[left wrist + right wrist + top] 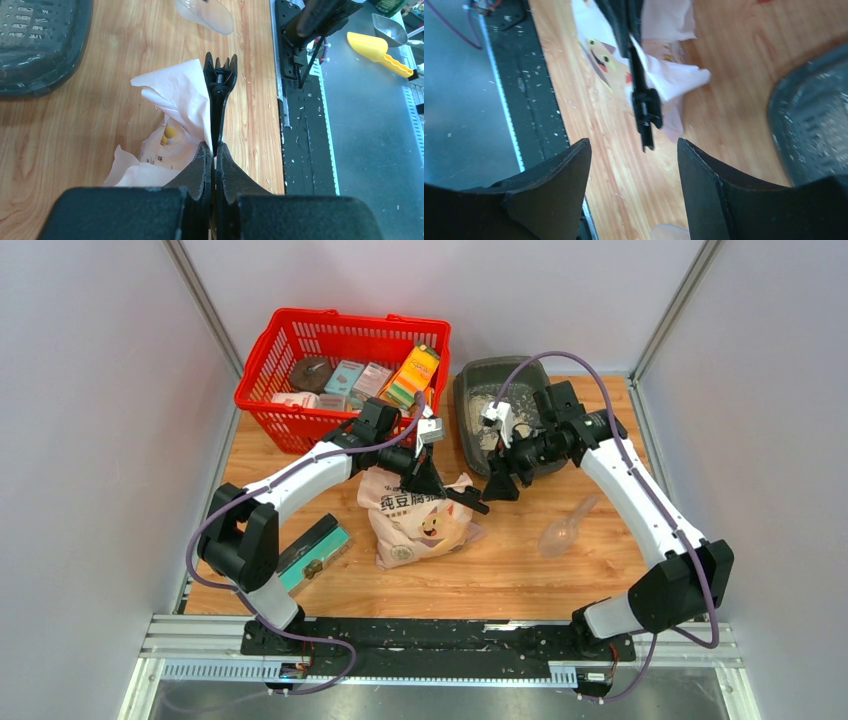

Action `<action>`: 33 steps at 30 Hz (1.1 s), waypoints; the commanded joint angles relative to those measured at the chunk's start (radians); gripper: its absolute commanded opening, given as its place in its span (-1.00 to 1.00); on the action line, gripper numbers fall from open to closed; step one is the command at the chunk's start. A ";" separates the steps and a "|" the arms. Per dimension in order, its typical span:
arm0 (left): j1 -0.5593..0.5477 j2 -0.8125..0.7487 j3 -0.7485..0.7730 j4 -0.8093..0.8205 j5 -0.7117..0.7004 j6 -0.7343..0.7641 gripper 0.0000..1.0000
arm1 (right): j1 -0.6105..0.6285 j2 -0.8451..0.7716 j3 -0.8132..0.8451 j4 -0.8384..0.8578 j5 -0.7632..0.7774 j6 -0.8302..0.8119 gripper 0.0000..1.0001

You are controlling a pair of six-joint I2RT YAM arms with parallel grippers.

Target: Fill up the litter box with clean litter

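The right arm crosses over the far right part of the litter box (462,400), hiding that side. What shows of the tray at the table's (520,580) back edge holds a thin scatter of pale litter (488,403). Both wrist views cut the tray off at a frame edge. The inside of the bag (420,525) cannot be seen; its top is crumpled shut.

On the table there are 1 litter box, 1 pinkish bag with a cartoon cat, 1 clear scoop (563,530), 1 red basket (300,315) of small packages and 1 teal-and-black box (315,550).

The left arm reaches forward and right over the bag. The left end effector (214,152) is pressed together, pinching 1 black clip (220,90) that lies against the bag's top edge. The right arm bends back toward the centre. The right end effector (633,145) is spread and grips nothing, pointing at the clip's free end from just beside it.
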 commanded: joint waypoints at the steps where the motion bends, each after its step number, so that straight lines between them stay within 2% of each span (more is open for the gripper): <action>1: -0.008 -0.046 0.008 0.028 0.055 0.039 -1.00 | 0.014 0.019 0.002 0.001 -0.160 0.008 0.35; 10: -0.008 -0.049 0.008 0.013 0.048 0.050 -1.00 | 0.045 0.083 0.017 0.009 -0.152 -0.030 0.44; 25: -0.008 -0.035 0.021 0.008 0.056 0.051 -1.00 | 0.062 0.106 -0.012 0.089 -0.085 0.019 0.28; 33: -0.008 -0.027 0.031 -0.003 0.056 0.055 -1.00 | 0.057 0.096 0.001 0.098 -0.016 0.009 0.40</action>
